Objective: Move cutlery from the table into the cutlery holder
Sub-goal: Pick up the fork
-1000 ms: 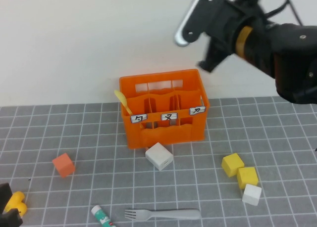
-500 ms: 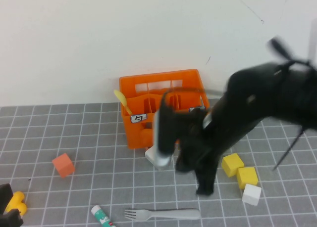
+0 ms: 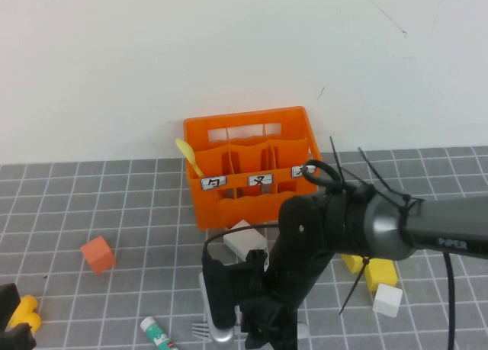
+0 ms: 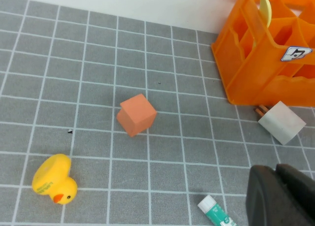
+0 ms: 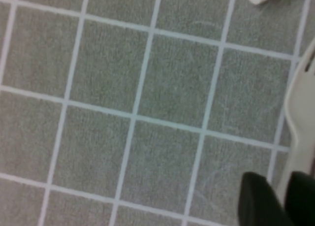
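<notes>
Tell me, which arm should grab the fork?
Probably the right. Its gripper hangs right over the fork, while the left gripper sits at the table's near-left corner.

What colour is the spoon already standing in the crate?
Pale yellow; the spoon in the orange crate shows best in the left wrist view.

The room is bright with soft, even light and small, faint shadows under things, the high view is sharp on the orange crate (image 3: 252, 167), and the right wrist view is blurry, with the fork (image 5: 301, 137) looking soft and pale.
</notes>
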You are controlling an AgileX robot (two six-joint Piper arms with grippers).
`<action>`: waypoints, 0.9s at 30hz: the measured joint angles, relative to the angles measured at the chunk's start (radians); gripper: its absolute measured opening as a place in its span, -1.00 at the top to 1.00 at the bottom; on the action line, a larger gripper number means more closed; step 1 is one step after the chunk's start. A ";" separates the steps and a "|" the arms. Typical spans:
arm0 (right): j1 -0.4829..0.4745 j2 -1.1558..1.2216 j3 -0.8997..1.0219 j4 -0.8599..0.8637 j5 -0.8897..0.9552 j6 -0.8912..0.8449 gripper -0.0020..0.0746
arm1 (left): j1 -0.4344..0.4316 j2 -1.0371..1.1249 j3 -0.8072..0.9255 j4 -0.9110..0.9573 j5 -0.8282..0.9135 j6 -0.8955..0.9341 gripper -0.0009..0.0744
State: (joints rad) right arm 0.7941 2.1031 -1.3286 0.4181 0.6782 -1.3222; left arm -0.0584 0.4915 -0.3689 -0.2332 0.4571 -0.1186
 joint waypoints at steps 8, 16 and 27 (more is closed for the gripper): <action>0.000 0.035 0.000 0.011 -0.153 0.006 0.14 | 0.000 0.000 0.000 0.000 0.000 0.004 0.98; 0.000 0.086 -0.002 0.023 -0.156 0.047 0.11 | 0.000 0.000 0.000 0.000 0.000 0.004 0.98; 0.000 0.099 -0.004 0.033 -0.143 0.054 0.22 | 0.000 0.000 0.000 -0.005 0.000 0.004 0.98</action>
State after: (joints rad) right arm 0.7941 2.2019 -1.3326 0.4506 0.5353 -1.2684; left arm -0.0584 0.4915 -0.3689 -0.2383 0.4571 -0.1147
